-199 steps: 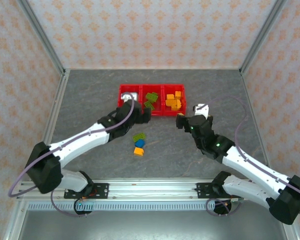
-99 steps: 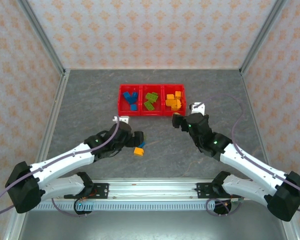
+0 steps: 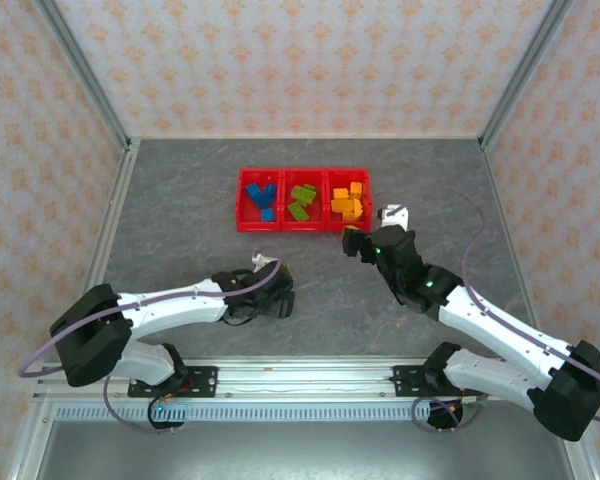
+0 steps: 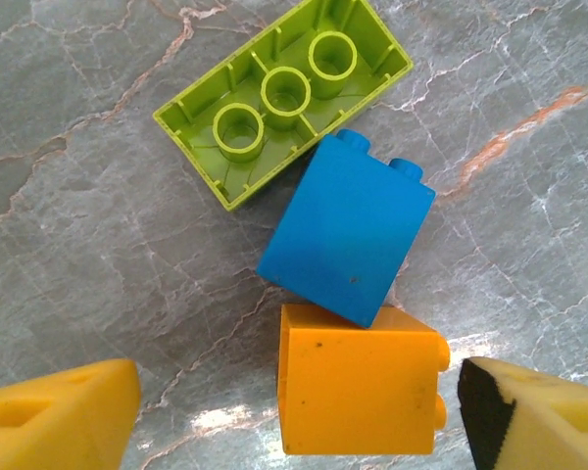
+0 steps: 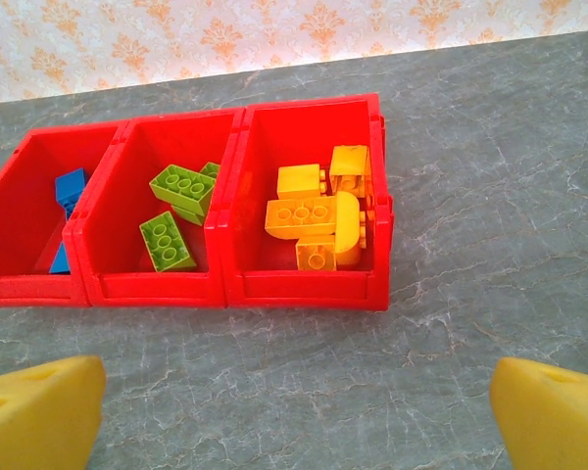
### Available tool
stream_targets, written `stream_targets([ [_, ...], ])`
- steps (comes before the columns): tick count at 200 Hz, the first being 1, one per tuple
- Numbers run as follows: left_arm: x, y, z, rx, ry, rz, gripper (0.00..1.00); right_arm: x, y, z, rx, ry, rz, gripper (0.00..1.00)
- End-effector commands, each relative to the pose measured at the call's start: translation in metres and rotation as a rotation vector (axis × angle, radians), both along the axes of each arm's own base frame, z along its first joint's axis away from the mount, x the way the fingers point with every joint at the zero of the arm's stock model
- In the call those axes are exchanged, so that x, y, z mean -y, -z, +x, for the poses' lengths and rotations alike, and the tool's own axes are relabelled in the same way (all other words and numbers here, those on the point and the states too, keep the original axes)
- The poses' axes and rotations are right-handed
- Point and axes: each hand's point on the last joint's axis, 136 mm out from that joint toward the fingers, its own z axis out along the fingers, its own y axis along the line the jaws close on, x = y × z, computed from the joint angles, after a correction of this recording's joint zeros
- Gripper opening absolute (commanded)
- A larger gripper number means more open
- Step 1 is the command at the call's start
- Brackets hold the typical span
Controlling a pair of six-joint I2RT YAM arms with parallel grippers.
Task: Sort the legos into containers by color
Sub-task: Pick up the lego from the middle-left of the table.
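Three loose legos lie together on the table in the left wrist view: a lime brick (image 4: 284, 98) turned studs down, a blue brick (image 4: 348, 240) and an orange brick (image 4: 358, 392). My left gripper (image 4: 299, 421) is open and straddles the orange brick. Its right pad (image 4: 534, 421) is close to the studs and its left pad (image 4: 59, 416) stands well apart. From above, the left gripper (image 3: 280, 292) covers these bricks. The red containers (image 3: 303, 228) hold blue (image 3: 260, 197), green (image 3: 300, 200) and orange legos (image 3: 348, 203). My right gripper (image 5: 294, 421) hangs open in front of the containers (image 5: 304, 289), holding nothing.
The right gripper (image 3: 355, 243) hovers just off the containers' front right corner. Grey marbled table surface stretches around the bins and both arms. Patterned walls and metal frame posts close in the back and sides.
My left arm has drawn back from the bins and come down over the loose bricks near the front, its jaws narrowing a little. The right gripper has barely shifted.
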Motion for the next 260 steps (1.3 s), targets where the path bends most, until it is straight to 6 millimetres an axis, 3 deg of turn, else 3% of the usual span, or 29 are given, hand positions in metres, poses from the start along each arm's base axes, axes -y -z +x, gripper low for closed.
stream_targets([
  [1,0.009,-0.003,-0.001,-0.01,0.01,-0.007,0.81,0.006,-0.017,0.001,0.035,0.03,0.031,1.0],
  [74,0.019,0.018,-0.003,-0.053,0.035,0.051,0.71,0.007,-0.016,0.001,0.037,0.034,0.029,1.0],
  [100,0.019,0.022,0.001,-0.056,0.019,0.077,0.63,0.008,-0.016,0.001,0.038,0.038,0.025,1.0],
  [120,0.018,0.022,0.003,-0.052,0.006,0.091,0.49,0.01,-0.016,0.001,0.04,0.045,0.019,1.0],
  [168,0.018,0.014,0.009,-0.037,-0.011,0.118,0.37,0.017,-0.019,0.001,0.056,0.078,0.009,1.0],
  [187,0.024,0.0,0.012,-0.009,-0.014,0.08,0.34,0.024,-0.024,0.001,0.07,0.113,0.002,1.0],
  [209,0.036,-0.03,0.019,0.053,-0.014,-0.013,0.32,0.034,-0.032,-0.001,0.1,0.154,0.007,1.0],
  [260,0.065,-0.145,0.067,0.371,-0.057,-0.238,0.31,0.058,-0.046,-0.01,0.166,0.243,0.041,1.0],
])
